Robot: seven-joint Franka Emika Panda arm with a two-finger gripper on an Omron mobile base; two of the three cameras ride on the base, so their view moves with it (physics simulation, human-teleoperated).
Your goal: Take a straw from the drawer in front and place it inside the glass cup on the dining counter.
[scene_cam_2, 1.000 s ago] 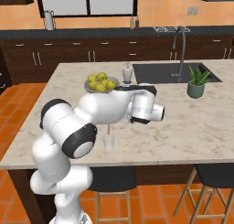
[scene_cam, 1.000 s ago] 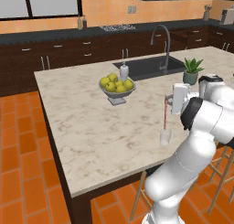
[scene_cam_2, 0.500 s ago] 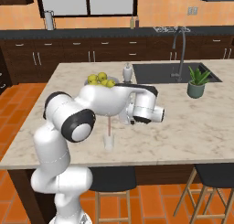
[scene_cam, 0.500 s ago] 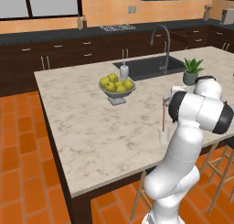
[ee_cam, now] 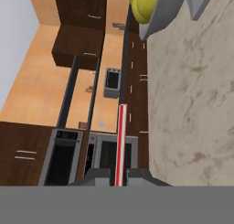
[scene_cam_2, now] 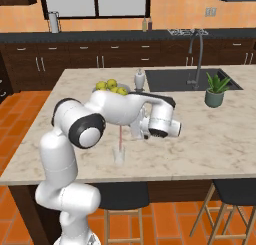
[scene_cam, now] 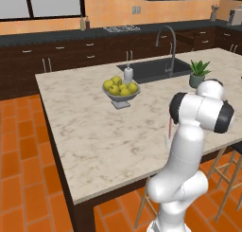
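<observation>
Two dark fingers of the gripper (ee_cam: pixel 119 173) are pinched tight on the straw (ee_cam: pixel 121 143), which runs straight out between them in the hand view. From the right, the straw (scene_cam_2: pixel 121 136) stands upright with its lower end inside the glass cup (scene_cam_2: pixel 119 154). That cup sits on the beige tabletop (scene_cam_2: pixel 215 139) near its front edge. Further back are a bowl of fruit (scene_cam: pixel 121 89), a potted plant (scene_cam_2: pixel 216 89) and the sink (scene_cam: pixel 152 69).

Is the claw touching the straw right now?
Touching. In the hand view the straw runs up from between the two fingertips of the claw, which close against it on both sides with no gap showing.
</observation>
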